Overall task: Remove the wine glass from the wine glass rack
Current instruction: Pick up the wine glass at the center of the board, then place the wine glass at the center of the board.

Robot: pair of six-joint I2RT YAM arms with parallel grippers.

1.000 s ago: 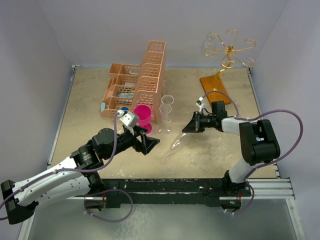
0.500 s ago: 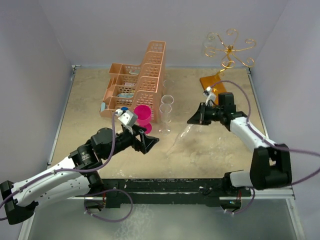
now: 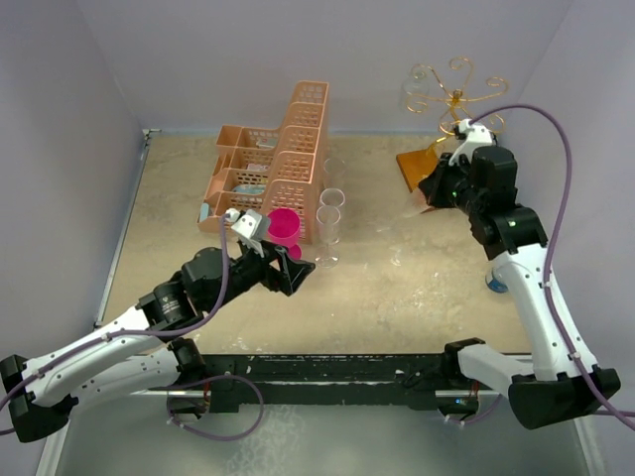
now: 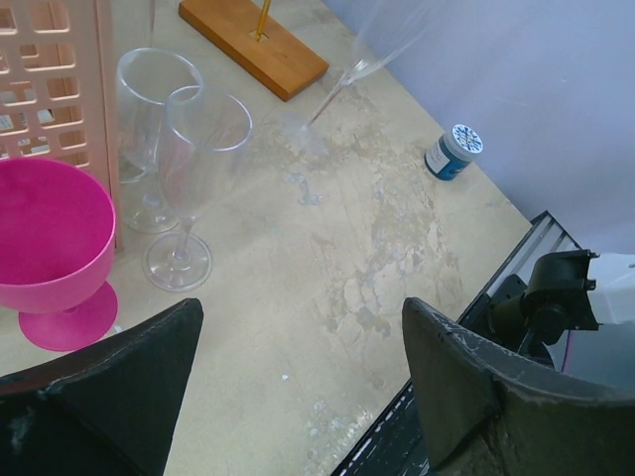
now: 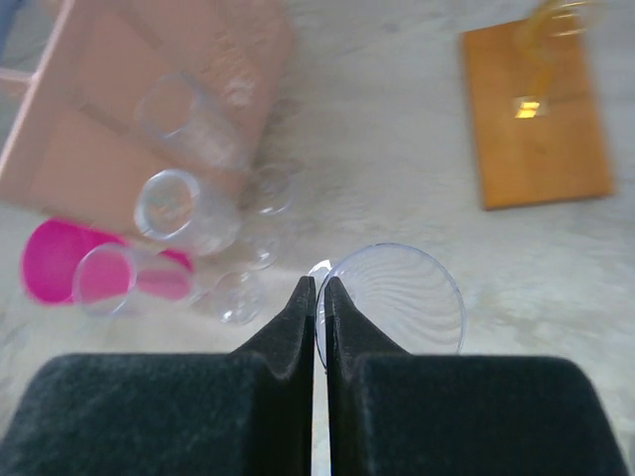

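Note:
The wine glass rack (image 3: 454, 94) is gold wire with curled arms, standing on an orange base (image 3: 417, 164) at the back right; a clear glass hangs on its left arm. Its base also shows in the right wrist view (image 5: 536, 114) and the left wrist view (image 4: 253, 42). My right gripper (image 3: 433, 188) is raised just in front of the base and shut on the rim of a clear wine glass (image 5: 392, 297). The glass (image 4: 342, 79) tilts, its stem pointing down and left above the table. My left gripper (image 3: 294, 273) is open and empty, raised over the table's middle left (image 4: 298, 327).
A peach lattice basket (image 3: 288, 159) stands at the back left. A pink goblet (image 3: 283, 228) and two upright clear glasses (image 3: 329, 223) stand in front of it. A small blue-and-white jar (image 3: 493, 285) sits at the right, by the right arm.
My right arm has risen and swung back and to the right, carrying the clear glass from the table's middle to in front of the rack base. The left arm has barely shifted.

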